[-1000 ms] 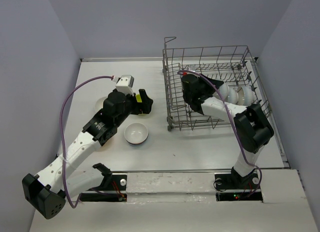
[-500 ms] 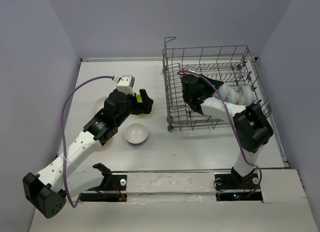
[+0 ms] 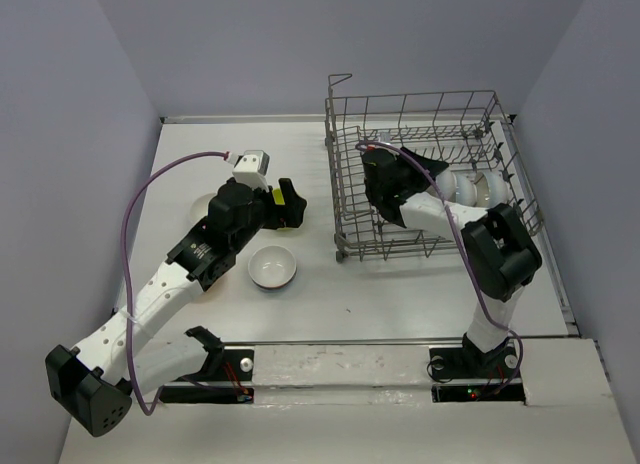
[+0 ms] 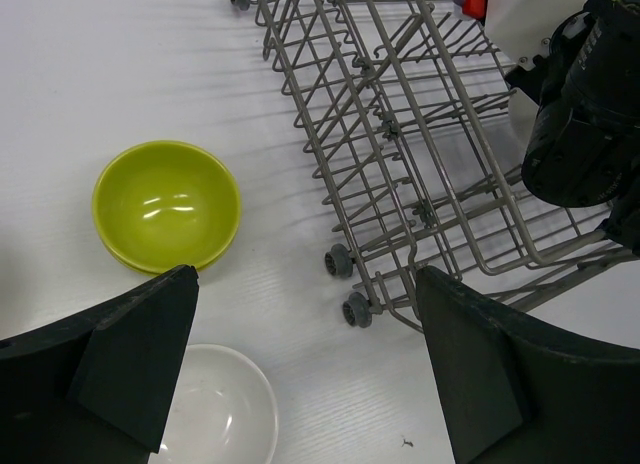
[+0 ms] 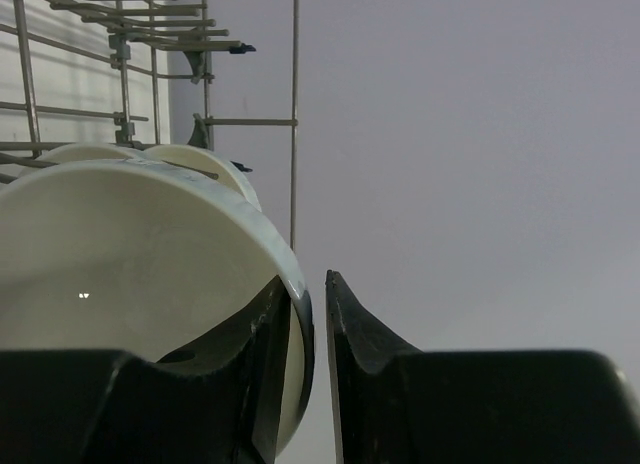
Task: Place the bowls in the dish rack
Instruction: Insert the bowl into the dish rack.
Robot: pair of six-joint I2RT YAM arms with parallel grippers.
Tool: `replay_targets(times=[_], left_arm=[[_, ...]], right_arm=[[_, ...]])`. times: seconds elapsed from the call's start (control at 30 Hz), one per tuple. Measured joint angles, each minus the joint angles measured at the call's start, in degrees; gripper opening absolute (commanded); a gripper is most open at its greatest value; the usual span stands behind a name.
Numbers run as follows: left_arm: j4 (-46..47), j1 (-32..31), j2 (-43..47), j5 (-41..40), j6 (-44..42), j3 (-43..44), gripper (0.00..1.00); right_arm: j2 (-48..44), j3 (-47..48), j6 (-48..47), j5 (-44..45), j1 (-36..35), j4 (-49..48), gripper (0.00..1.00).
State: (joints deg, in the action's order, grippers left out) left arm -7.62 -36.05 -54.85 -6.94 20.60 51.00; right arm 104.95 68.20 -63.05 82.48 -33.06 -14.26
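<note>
The left tool [image 4: 307, 276], spread wide, is hovering nearest the lime green bowl [image 4: 166, 204], lying forward-left; the right tool [image 5: 308, 284] is loosely straddling a white bowl [image 5: 130, 254].

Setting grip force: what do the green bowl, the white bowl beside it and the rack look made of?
Green bowl: smooth, glossy, with sharp light glints inside. It could be plastic or glazed ceramic; the look doesn't say which. White bowl: same glossy finish, same doubt. Dish rack: thin grey wire with a dull sheen, likely coated or plain metal.
</note>
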Motion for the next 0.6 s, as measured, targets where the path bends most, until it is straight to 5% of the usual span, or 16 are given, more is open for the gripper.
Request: replay_targets(times=[0.6], left_arm=[[0.0, -0.3, -0.1, -0.4, 0.0, 0.0, 0.99]], right_arm=[[0.6, 0.3, 0.0, 0.0, 0.0, 0.0, 0.3]])
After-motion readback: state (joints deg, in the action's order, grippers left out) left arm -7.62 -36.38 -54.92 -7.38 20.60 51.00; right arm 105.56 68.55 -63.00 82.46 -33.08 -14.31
